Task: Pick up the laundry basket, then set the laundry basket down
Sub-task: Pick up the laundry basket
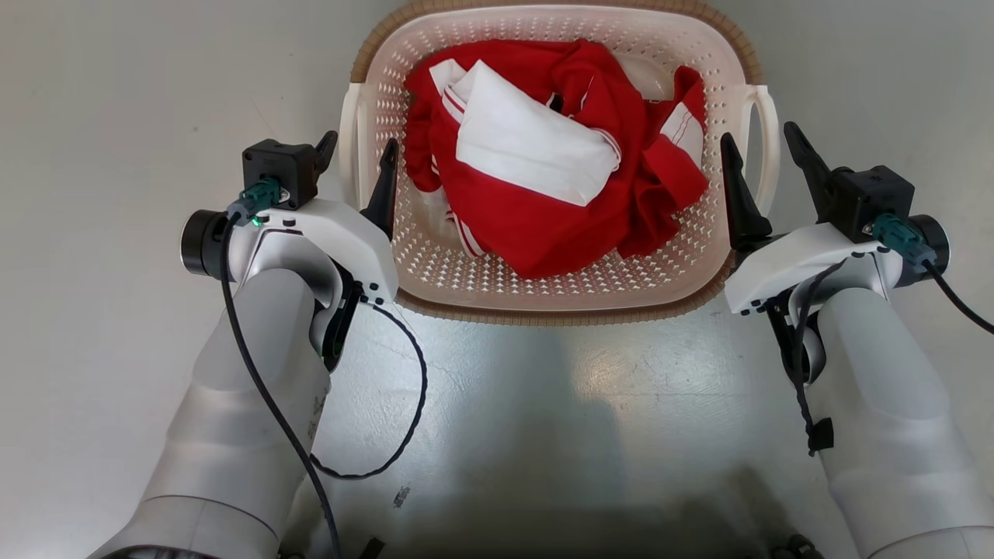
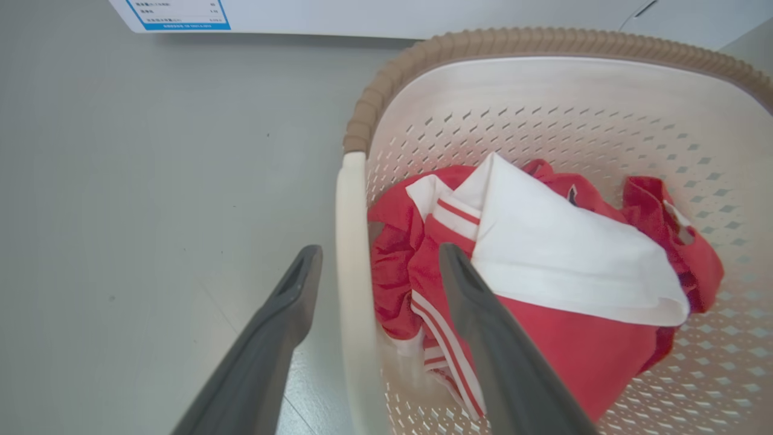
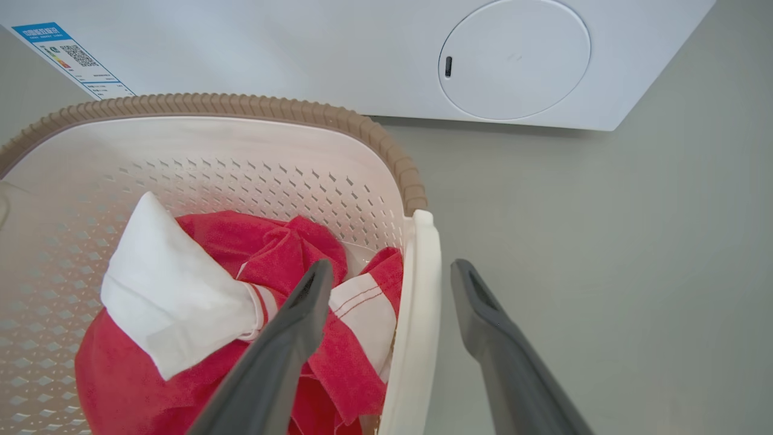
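One blue-edged label (image 3: 73, 60) on the white washing machine (image 3: 290, 42) has print too small to read. One laundry basket (image 1: 559, 293), cream, perforated and tan-rimmed, sits on the floor (image 1: 116, 116) at twelve o'clock, holding red-and-white clothing (image 1: 543, 217). Two tools, left tool (image 1: 360, 144) and right tool (image 1: 759, 133), stand apart, each straddling one of its two white loop handles (image 1: 767, 116).

Bright, even light, soft shadow and pale sheen on floor (image 1: 543, 404) — focus sharp

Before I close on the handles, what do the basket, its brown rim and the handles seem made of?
Laundry basket: apparently moulded plastic, cream, faint sheen, regular diamond perforations. Rim: tan, ribbed to mimic weave, probably plastic too. Side handle: smooth white, seemingly rigid plastic.
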